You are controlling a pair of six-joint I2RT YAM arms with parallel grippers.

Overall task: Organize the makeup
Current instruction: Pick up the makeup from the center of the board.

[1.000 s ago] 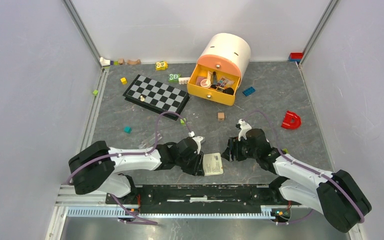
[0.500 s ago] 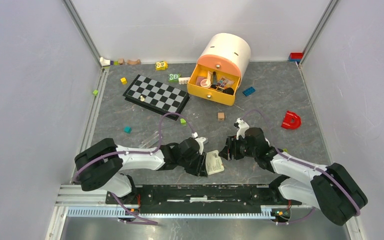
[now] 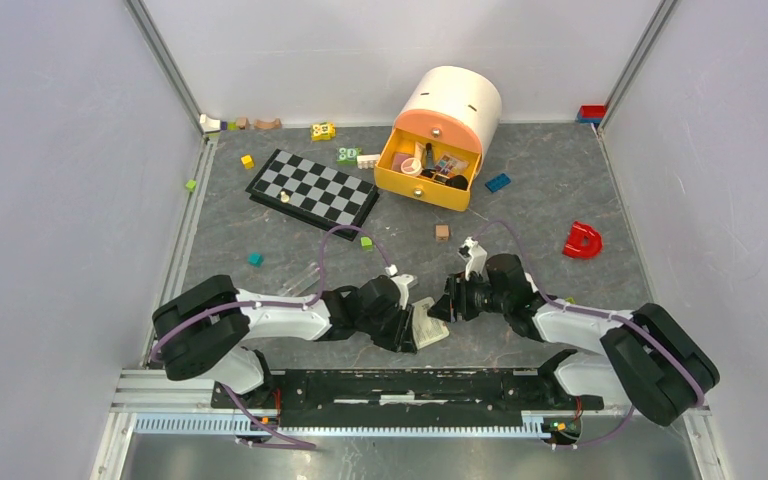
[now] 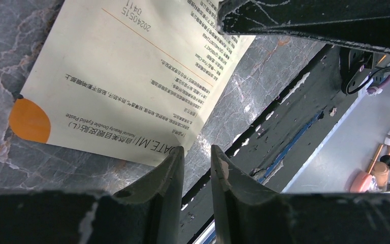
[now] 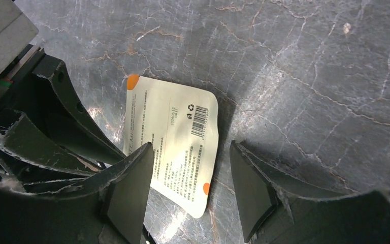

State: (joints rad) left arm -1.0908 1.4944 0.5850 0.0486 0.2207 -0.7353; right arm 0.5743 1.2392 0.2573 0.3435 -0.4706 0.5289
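A: Start at your left. Your left claw (image 4: 197,151) has slid right along the near edge and pinched in. Its jaws now stand a narrow slit apart with nothing visible between them, and one tip sits at the edge of the cream packet (image 5: 172,137).

B: Agreed, you have no hold there yet. The packet itself is at the near centre of the worktop (image 3: 560,200), just beyond the rail. It has been nudged a little. From overhead it looks tilted where it lay flat, though I cannot tell which edge is up.

A: On your right, the right claw (image 5: 192,147) has come in leftward. It hangs over the packet with its jaws wide, one finger over the printed face and the other over bare worktop past the packet's right edge. It grips nothing.

B: So you have both claws around one piece of makeup and neither holds it. I judge a raised edge gives you something to pinch. The yellow drawer (image 3: 425,188), open at the far side with other cosmetics inside, is well apart from the packet.
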